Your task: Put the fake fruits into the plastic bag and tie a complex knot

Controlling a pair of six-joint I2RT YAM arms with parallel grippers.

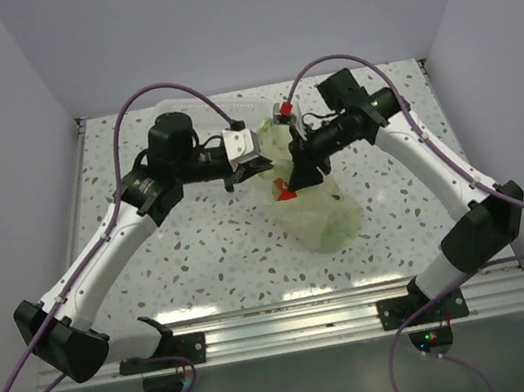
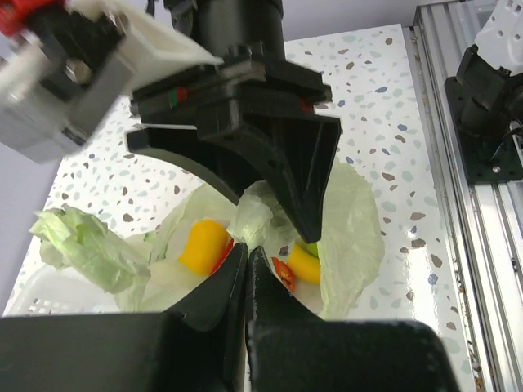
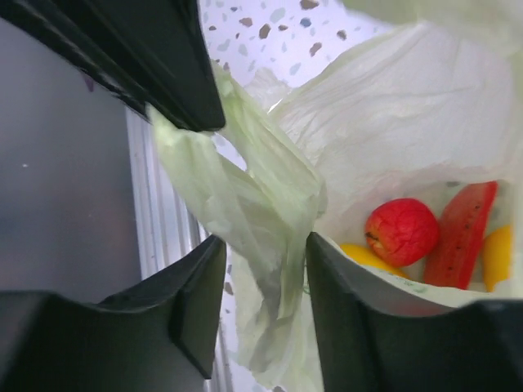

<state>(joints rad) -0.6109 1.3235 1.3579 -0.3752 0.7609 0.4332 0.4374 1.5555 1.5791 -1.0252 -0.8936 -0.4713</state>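
Note:
The pale green plastic bag [image 1: 326,213] lies mid-table with its mouth open towards the grippers. Inside it I see a small red round fruit [image 3: 400,231], a red-orange elongated piece [image 3: 462,237] and yellow pieces [image 2: 203,245]. A bit of green fruit [image 2: 309,247] shows behind one yellow piece. My left gripper [image 2: 247,250] is shut, pinching a strand of the bag at its tips, at the bag's upper left [image 1: 258,164]. My right gripper [image 3: 263,245] is open, and a twisted bag strand [image 3: 261,196] hangs between its fingers. It hovers over the bag's mouth [image 1: 301,177]. A bunched handle end [image 2: 82,241] sticks out to the left.
A clear-white plastic basket [image 2: 37,294] stands behind the bag, faintly visible at the table's back [image 1: 188,107]. The aluminium rail [image 1: 294,317] runs along the near edge. Walls close in the left, back and right sides.

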